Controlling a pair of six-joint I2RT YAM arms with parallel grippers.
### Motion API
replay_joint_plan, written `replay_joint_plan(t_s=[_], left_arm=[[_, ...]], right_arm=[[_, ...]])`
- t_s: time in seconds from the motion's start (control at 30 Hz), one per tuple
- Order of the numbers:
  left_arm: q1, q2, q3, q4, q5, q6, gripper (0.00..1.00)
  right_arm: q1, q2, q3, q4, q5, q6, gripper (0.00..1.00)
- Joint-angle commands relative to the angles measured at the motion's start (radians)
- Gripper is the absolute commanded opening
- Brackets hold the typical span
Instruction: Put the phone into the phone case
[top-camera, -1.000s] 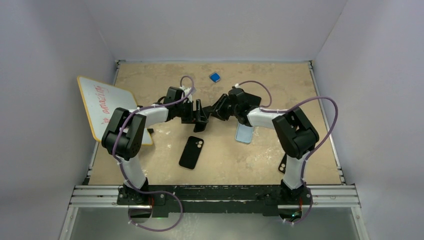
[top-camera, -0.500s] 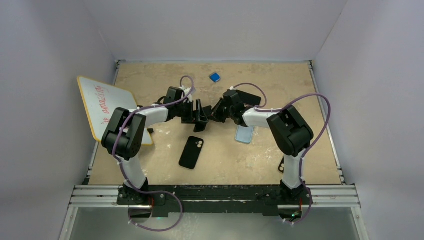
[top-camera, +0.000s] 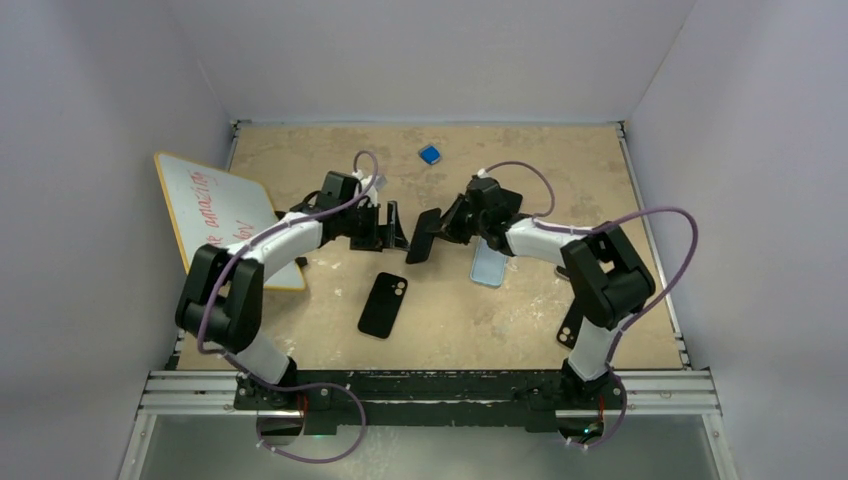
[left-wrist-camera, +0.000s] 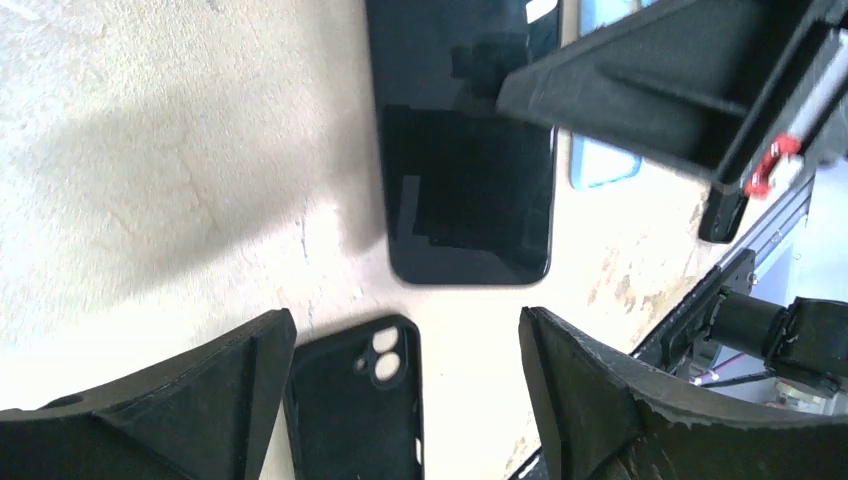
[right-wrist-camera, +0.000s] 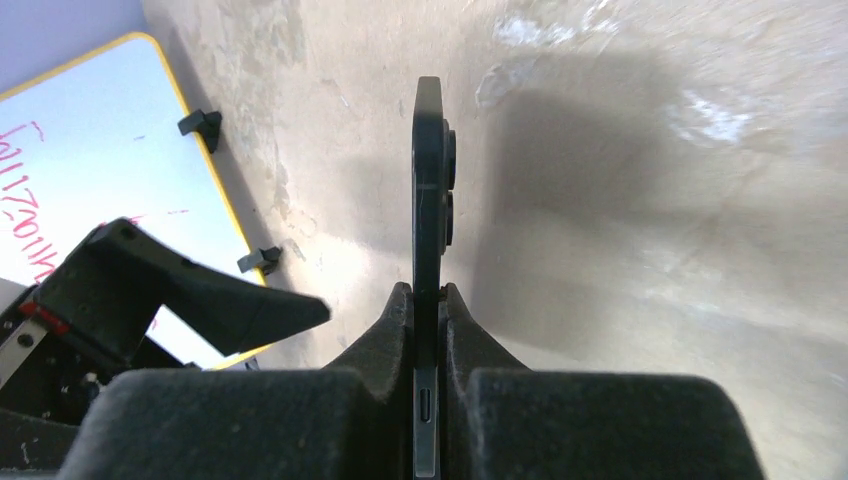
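Observation:
My right gripper (top-camera: 447, 222) is shut on one end of the black phone (top-camera: 423, 236) and holds it above the table at mid-centre. In the right wrist view the phone (right-wrist-camera: 428, 190) stands edge-on between the fingers, camera bumps facing right. My left gripper (top-camera: 392, 223) is open and empty just left of the phone. In the left wrist view the phone (left-wrist-camera: 465, 170) lies ahead of the open fingers (left-wrist-camera: 620, 400). The empty black phone case (top-camera: 383, 304) lies flat, inside up, nearer the front; it also shows in the left wrist view (left-wrist-camera: 355, 400).
A light blue case (top-camera: 488, 265) lies under my right arm. A whiteboard with a yellow rim (top-camera: 210, 215) leans at the left wall. A small blue object (top-camera: 430, 154) sits at the back. A black object (top-camera: 567, 325) lies by the right arm's base.
My left gripper has drawn back to the left, off the phone, and stands open. My right gripper keeps the phone, now tilted lower and held by it alone.

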Motion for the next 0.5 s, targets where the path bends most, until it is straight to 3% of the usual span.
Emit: replay_joint_plan(t_s=[0.0,0.2,0.47], left_arm=[[-0.001,-0.138,-0.046,-0.101,-0.036,0.057,0.85],[-0.004,-0.181,-0.107,-0.202,-0.144,0.068,0.81],[-0.061,-0.183,-0.142,-0.229,-0.284,0.052,0.63]], right_arm=[[-0.048,-0.127,-0.046,0.003,0.003,-0.073,0.0],[-0.074,-0.272,-0.147,-0.011,-0.048,-0.165,0.0],[-0.074,-0.498,-0.229,-0.095,-0.077,-0.265,0.0]])
